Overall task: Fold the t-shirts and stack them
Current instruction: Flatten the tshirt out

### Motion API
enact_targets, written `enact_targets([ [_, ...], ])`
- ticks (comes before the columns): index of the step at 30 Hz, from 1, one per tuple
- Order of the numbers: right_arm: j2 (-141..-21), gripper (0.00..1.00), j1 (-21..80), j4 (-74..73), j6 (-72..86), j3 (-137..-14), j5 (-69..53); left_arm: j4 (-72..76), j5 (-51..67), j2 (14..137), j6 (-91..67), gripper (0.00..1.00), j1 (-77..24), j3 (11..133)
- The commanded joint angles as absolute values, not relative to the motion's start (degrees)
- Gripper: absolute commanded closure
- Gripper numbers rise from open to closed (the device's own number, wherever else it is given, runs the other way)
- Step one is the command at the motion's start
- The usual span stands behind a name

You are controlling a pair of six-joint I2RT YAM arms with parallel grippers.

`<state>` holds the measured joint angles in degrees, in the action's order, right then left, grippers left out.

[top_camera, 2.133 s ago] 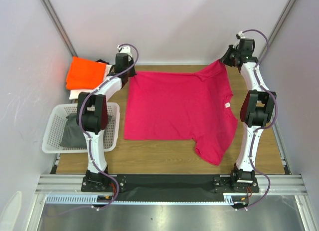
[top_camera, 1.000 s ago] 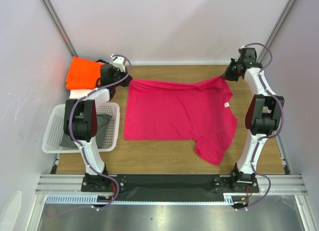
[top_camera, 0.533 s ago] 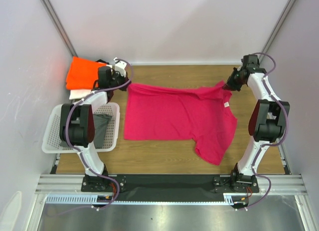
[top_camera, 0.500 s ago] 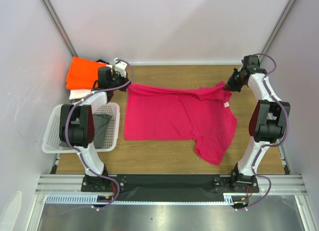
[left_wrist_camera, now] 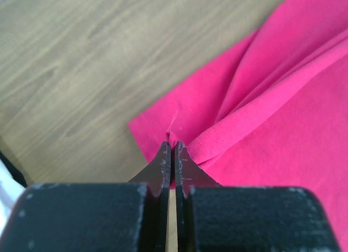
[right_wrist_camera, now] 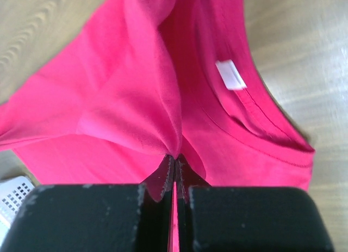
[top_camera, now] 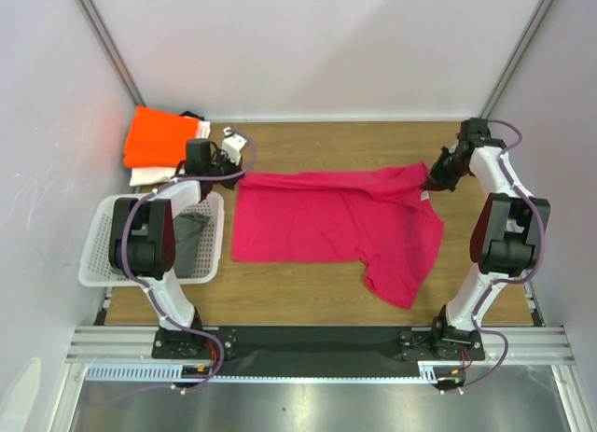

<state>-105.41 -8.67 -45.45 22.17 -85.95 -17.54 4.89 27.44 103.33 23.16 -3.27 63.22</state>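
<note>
**A:** Seen from above, where does the pink tee (top_camera: 326,217) lie?

**B:** It is spread over the middle of the table (top_camera: 308,287), with its far part doubled over the cloth below. One sleeve reaches toward the near right. The left claw (top_camera: 235,174) is at its far left corner and the right claw (top_camera: 432,182) at its far right corner, by the collar.

**A:** And the other tees?

**B:** The orange tee (top_camera: 159,138) lies folded in the far left corner on top of the white tee (top_camera: 142,176). The basket (top_camera: 101,264) stands just nearer, with a grey cloth (top_camera: 191,238) in it.

**A:** What does the left wrist show?

**B:** The left claw (left_wrist_camera: 172,146) is pressed closed, with a thin point of the pink tee (left_wrist_camera: 283,116) caught between its tips. A rolled fold runs off to the right, and bare table (left_wrist_camera: 81,61) lies to the left.

**A:** And the right wrist?

**B:** The right claw (right_wrist_camera: 174,159) is likewise clamped tight on a gathered pinch of the pink tee (right_wrist_camera: 119,99), and the cloth fans out from its tips. The collar curves past on the right with a white label (right_wrist_camera: 231,75) inside it. A corner of the basket (right_wrist_camera: 13,189) shows at the lower left.
</note>
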Motion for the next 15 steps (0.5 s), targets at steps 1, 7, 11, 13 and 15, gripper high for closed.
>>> enact_targets([
  [1,-103.35,1.0,-9.67,-48.86,20.75,-85.69,-17.93,4.49,29.1,99.58,27.86,1.0,-3.43,62.32],
  [7,-102.58,1.0,-9.84,-49.14,20.04,-84.73,-19.15,5.89,26.55,99.58,26.9,1.0,-3.87,61.35],
  [11,-101.78,1.0,-10.02,-45.36,21.09,-87.0,-20.92,10.43,22.26,100.02,21.37,1.0,-3.87,63.45],
  [13,-103.52,1.0,-10.63,-41.15,22.4,-89.02,-22.92,13.08,20.75,100.81,17.08,1.0,-3.87,66.16],
  [15,-105.98,1.0,-11.07,-37.73,23.2,-93.83,-25.21,13.97,19.78,102.99,13.91,1.0,-3.87,68.72],
])
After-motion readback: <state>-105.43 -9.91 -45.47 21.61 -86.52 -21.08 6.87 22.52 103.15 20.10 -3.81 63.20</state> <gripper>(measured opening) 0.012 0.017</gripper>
